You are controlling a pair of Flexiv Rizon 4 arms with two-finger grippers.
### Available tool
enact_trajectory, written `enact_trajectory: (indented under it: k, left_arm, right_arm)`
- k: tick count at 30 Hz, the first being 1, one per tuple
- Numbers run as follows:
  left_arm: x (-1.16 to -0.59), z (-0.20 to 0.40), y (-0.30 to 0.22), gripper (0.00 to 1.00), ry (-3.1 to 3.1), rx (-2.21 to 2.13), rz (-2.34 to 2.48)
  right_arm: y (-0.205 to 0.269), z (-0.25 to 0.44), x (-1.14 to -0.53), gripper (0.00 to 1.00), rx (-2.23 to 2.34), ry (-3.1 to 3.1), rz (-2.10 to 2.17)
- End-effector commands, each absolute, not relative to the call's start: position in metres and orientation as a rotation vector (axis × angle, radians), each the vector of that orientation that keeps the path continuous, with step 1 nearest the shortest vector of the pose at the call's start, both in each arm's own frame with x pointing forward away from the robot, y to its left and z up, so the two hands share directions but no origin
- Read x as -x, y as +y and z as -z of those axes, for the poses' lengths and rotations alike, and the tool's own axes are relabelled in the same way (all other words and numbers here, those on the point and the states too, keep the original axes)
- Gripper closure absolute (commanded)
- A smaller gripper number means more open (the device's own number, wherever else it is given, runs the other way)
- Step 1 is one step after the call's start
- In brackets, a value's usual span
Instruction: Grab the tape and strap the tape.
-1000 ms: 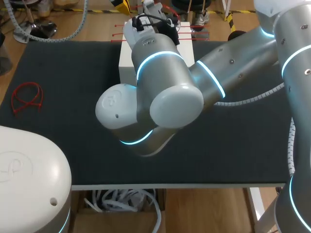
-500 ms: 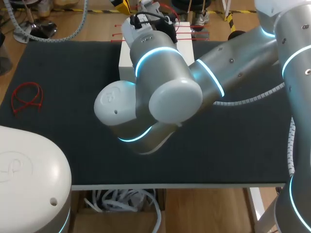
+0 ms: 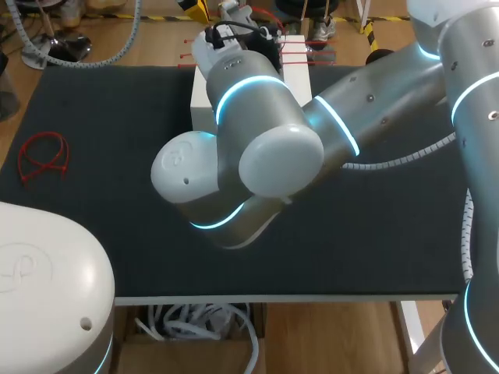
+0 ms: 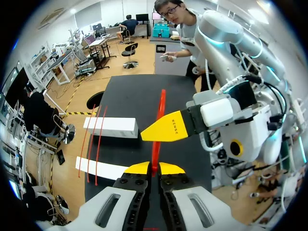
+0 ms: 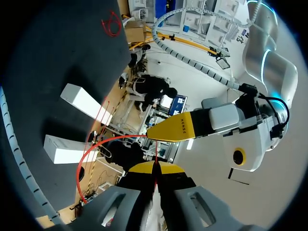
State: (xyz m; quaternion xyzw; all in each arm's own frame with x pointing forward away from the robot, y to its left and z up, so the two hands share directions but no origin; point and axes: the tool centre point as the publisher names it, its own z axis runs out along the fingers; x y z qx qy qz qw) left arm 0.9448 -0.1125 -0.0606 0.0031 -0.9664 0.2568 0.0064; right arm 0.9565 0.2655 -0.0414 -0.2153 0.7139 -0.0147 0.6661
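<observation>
Head view, from the left: a spare red loop (image 3: 43,156) lies on the black mat (image 3: 117,202) well to the left of the pair of white blocks (image 3: 199,97), near the mat's left edge, with a broad stretch of mat between loop and blocks; the blocks stand at the mat's far edge, about midway along it, with thin red straps (image 3: 295,51) laid across them; the right arm (image 3: 343,125) comes in from the right of the blocks, its elbow over the mat on their near side and its wrist above them; more mat spreads to the right of the blocks, under that arm. Left wrist view: the left gripper (image 4: 154,167) is clenched on the red tape (image 4: 159,120), which rises ahead of it, beside the blocks. Right wrist view: the right gripper (image 5: 155,166) is likewise pinched onto the same tape, which curves away in a bow toward the blocks; each gripper shows one yellow finger of the other just ahead, at the tape.
</observation>
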Motion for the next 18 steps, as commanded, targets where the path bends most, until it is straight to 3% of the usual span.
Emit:
enact_trajectory:
  k: [1, 18]
  left_arm:
    - [-0.9449, 0.0601, -0.1126, 1.00, -3.024, -0.010, -0.799]
    - [-0.9449, 0.0601, -0.1126, 1.00, -3.024, -0.010, -0.799]
  right_arm:
    - [0.2727, 0.0430, -0.9571, 1.00, 0.491, 1.607, 0.047]
    - [0.2782, 0.0419, -0.9544, 1.00, 0.490, 1.583, 0.072]
